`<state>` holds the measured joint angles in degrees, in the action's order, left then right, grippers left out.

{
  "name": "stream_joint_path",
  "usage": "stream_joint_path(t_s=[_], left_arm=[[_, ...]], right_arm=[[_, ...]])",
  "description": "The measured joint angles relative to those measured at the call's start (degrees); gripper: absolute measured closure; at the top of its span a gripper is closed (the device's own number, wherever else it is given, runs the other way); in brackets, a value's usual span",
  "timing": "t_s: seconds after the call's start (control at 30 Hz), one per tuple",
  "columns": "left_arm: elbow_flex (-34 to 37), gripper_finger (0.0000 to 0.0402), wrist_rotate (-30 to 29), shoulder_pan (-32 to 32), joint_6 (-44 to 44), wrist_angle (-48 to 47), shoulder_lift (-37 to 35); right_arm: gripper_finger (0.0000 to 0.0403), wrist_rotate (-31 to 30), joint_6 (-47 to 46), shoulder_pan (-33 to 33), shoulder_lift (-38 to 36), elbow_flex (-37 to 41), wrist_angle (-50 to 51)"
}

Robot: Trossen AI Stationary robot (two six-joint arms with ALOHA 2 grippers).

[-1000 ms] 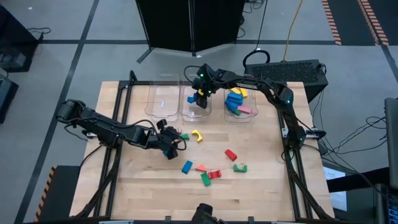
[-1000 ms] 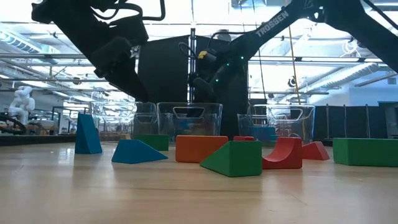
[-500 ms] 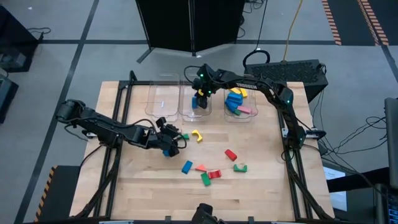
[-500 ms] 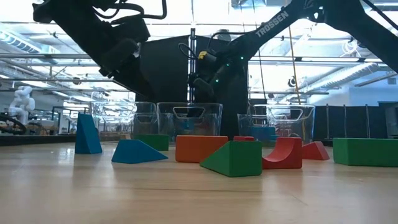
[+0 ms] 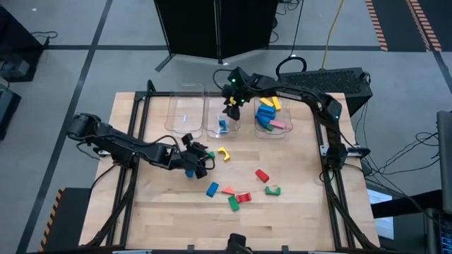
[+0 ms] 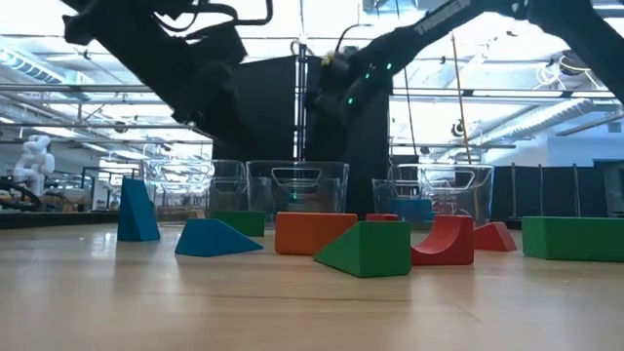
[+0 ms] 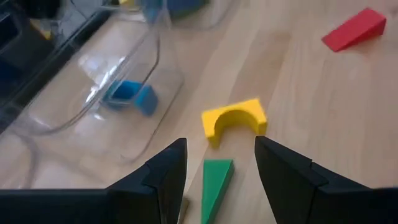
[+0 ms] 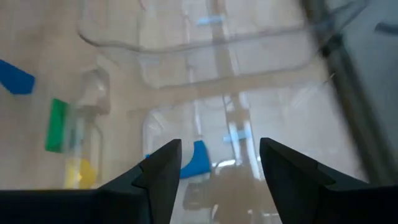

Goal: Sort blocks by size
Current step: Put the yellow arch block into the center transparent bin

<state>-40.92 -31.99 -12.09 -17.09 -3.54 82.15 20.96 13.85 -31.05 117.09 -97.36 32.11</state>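
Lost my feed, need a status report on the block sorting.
Right gripper open above middle bin, blue block inside. Left gripper open over green wedge, beside yellow arch. Nothing in the way.

Three bins stand in a row at the worktop's twelve o'clock edge, blocks lying in the middle and right ones. The right tool hangs over the middle bin, while the left tool sits near centre, an arched block just at its three o'clock. More loose blocks scatter toward five o'clock.
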Motion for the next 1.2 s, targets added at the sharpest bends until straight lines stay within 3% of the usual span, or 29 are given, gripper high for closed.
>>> stream_joint_path(t_s=[0.3, 0.43, 0.67, 0.9, 1.2], left_arm=[[0.08, 0.021, 0.35, 2.11, 3.2, 8.71, 8.28], [0.11, 0.021, 2.2, 3.82, 4.43, 12.15, 12.65], [0.11, 0.021, 3.48, 6.58, 5.92, 17.9, 18.23], [0.11, 0.021, 5.46, 8.95, 5.99, 19.88, 19.04], [0.11, 0.021, 11.05, 12.11, 5.97, 21.67, 19.04]], right_arm=[[0.0199, -0.09, 1.74, 1.26, -9.24, 0.25, 8.51], [0.0199, -0.12, 1.01, 2.5, -13.81, 5.35, 7.08], [0.0199, -0.32, -2.58, 5.17, -25.68, 23.74, -5.16], [0.02, -0.21, -8.59, 8.25, -37.94, 41.45, -22.83], [0.02, -0.36, -11.7, 11.43, -45.95, 48.52, -29.11]])
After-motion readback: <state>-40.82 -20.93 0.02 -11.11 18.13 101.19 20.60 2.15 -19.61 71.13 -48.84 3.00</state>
